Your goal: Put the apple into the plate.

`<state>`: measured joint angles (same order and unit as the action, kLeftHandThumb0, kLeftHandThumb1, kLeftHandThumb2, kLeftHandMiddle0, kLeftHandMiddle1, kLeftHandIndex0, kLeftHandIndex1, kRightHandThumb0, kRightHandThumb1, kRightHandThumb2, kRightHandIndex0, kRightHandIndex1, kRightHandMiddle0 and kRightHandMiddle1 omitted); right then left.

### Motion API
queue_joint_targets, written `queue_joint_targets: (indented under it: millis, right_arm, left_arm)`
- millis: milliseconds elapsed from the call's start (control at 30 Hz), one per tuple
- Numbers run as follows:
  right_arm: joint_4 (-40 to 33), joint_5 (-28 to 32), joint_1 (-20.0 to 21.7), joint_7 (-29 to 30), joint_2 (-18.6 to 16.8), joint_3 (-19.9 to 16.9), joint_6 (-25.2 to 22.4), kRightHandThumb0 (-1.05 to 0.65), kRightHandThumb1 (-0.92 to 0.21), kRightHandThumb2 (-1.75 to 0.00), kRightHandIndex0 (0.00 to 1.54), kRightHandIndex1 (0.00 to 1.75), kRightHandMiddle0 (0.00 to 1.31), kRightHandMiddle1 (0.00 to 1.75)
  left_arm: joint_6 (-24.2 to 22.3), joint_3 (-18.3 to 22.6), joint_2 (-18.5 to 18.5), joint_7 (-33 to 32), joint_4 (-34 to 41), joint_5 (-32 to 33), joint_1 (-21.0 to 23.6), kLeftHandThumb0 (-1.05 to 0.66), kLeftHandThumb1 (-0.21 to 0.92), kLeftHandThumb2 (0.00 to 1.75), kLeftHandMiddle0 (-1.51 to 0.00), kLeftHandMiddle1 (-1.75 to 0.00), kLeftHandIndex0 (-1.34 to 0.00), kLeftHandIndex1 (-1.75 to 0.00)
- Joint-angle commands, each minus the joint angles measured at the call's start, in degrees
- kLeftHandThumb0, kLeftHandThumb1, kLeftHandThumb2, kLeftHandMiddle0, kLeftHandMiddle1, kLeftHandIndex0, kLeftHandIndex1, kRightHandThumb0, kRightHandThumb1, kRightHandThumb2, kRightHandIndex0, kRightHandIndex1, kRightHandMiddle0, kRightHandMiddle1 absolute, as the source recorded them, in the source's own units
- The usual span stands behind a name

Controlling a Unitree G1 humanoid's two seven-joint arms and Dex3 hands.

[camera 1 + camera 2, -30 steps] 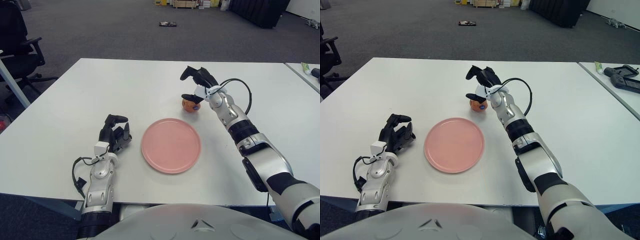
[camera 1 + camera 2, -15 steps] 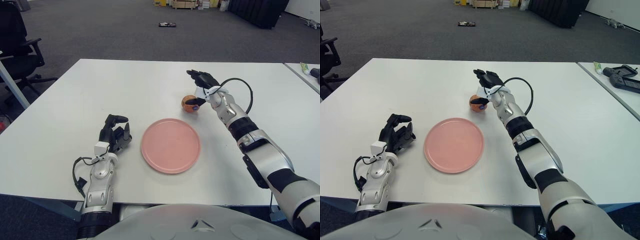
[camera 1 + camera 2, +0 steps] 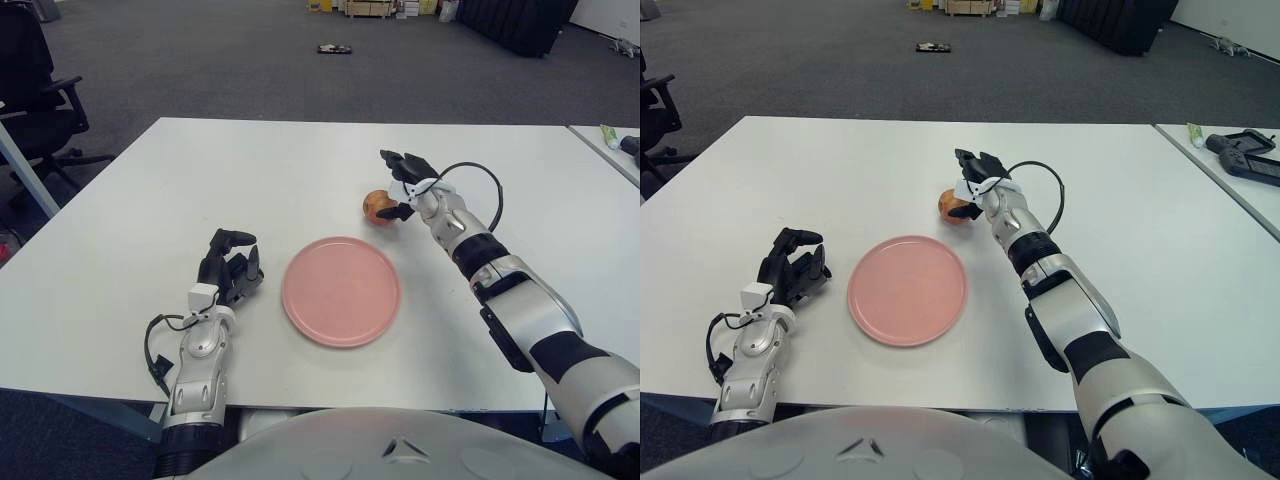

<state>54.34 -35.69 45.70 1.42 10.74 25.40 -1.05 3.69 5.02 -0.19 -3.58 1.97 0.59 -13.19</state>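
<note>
The left hand [image 3: 228, 272] shows near the left of the plate [image 3: 342, 290], its fingers curled on nothing, out of the way of the work. The pink plate sits bare at the near middle of the table [image 3: 150, 200], ready to receive. Just beyond its far right rim the apple [image 3: 377, 205] stands on the table, and the right hand [image 3: 405, 185] reaches around it from the right, fingers spread beside it, seemingly not yet gripping.

I count one apple [image 3: 377, 204] and one pink plate [image 3: 342, 290] on one white table [image 3: 150, 210]. I see two robot hands: left hand [image 3: 229, 268], right hand [image 3: 405, 184].
</note>
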Motion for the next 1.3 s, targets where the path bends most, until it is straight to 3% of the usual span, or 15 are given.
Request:
queue_joint_targets:
  millis: [0, 300, 767, 1000, 1267]
  right_arm:
    - [2.8, -0.3, 1.7, 0.7, -0.5, 0.5, 0.1, -0.51, -0.24, -0.93, 0.00, 0.00, 0.00, 0.00]
    - [9.5, -1.3, 2.9, 2.2, -2.4, 2.9, 0.8, -0.67, -0.35, -0.77, 0.00, 0.00, 0.00, 0.00]
    - [15.1, -1.8, 4.1, 5.6, -6.5, 4.3, -0.4, -0.66, -0.44, -0.79, 0.00, 0.00, 0.03, 0.04]
    - [17.2, -2.8, 5.5, 7.6, -10.5, 5.7, -1.9, -0.54, -0.40, -0.91, 0.01, 0.00, 0.00, 0.32]
    - [19.5, -8.1, 7.7, 9.0, -12.0, 11.9, -1.6, -0.39, -0.36, -1.02, 0.02, 0.14, 0.00, 0.44]
  left_arm:
    - [-0.6, -0.1, 0.0, 0.0, 0.8, 0.0, 0.2, -0.37, 0.73, 0.80, -0.78, -1.75, -0.31, -1.75]
    - [-0.1, -0.2, 0.0, 0.1, 0.6, 0.0, 0.3, -0.38, 0.72, 0.81, -0.79, -1.75, -0.32, -1.75]
    - [-0.9, -0.2, -0.2, 0.0, 1.3, 0.1, 0.1, -0.38, 0.72, 0.81, -0.80, -1.75, -0.32, -1.75]
    - [-1.2, -0.4, -0.3, -0.1, 1.7, -0.3, 0.1, -0.38, 0.71, 0.82, -0.80, -1.75, -0.32, -1.75]
    - [-1.5, -0.6, -0.3, -0.3, 1.9, -0.6, -0.1, -0.38, 0.72, 0.82, -0.80, -1.75, -0.32, -1.75]
